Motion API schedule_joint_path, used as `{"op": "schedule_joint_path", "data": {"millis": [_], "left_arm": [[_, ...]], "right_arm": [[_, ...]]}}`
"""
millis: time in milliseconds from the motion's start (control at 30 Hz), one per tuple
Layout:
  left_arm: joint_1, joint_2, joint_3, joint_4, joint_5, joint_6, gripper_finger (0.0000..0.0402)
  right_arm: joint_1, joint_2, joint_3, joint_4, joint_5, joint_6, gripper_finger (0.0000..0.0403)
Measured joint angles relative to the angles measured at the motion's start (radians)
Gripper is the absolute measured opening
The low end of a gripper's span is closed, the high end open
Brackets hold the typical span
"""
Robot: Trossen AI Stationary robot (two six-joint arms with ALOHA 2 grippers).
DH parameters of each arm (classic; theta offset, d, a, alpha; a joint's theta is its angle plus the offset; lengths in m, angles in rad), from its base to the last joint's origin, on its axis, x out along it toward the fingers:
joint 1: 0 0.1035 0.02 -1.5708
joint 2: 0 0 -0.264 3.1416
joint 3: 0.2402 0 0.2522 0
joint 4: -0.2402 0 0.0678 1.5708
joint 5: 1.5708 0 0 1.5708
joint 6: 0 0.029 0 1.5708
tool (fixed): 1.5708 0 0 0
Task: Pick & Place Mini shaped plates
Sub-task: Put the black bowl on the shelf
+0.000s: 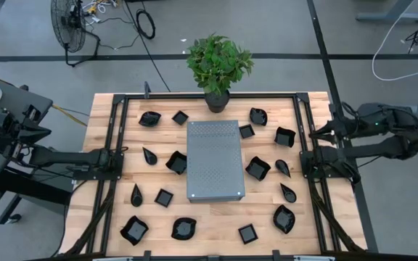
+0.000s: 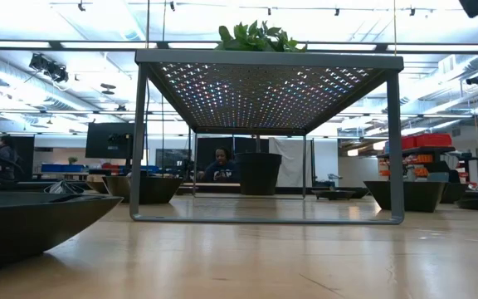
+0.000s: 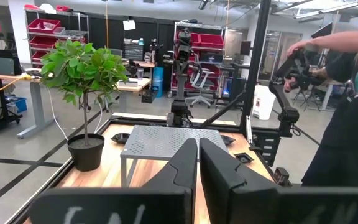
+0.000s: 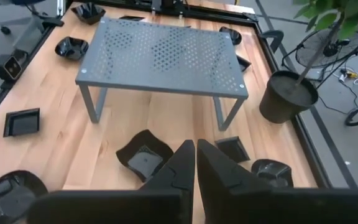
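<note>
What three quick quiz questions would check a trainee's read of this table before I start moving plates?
1. True or false: a mini plate already lies on top of the grey perforated stand.
2. Multiple choice: the potted plant stands at (A) the table's far edge, just beyond the stand, (B) the left edge, (C) on the stand.
3. Fill in: the left pincer and right pincer are both ____, holding nothing.

Key:
1. False. The stand's top is bare; the mini plates lie on the wooden table around it.
2. A.
3. Shut. Each arm is at its own side edge of the table.
</note>
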Motion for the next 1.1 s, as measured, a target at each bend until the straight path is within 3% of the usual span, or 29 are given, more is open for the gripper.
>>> {"op": "schedule_joint_path", "data": {"millis": [400, 1100], "left_arm": [[0.0, 0.0, 0.0, 0.0, 0.0, 0.0, 0.0023], [0.0, 0.0, 0.0, 0.0, 0.0, 0.0, 0.0023]], "right_arm": [[0.0, 0.147, 0.029, -0.001, 0.0, -0.015, 0.002], [0.0, 0.311, 0.029, -0.042, 0.0, -0.407, 0.002]]}}
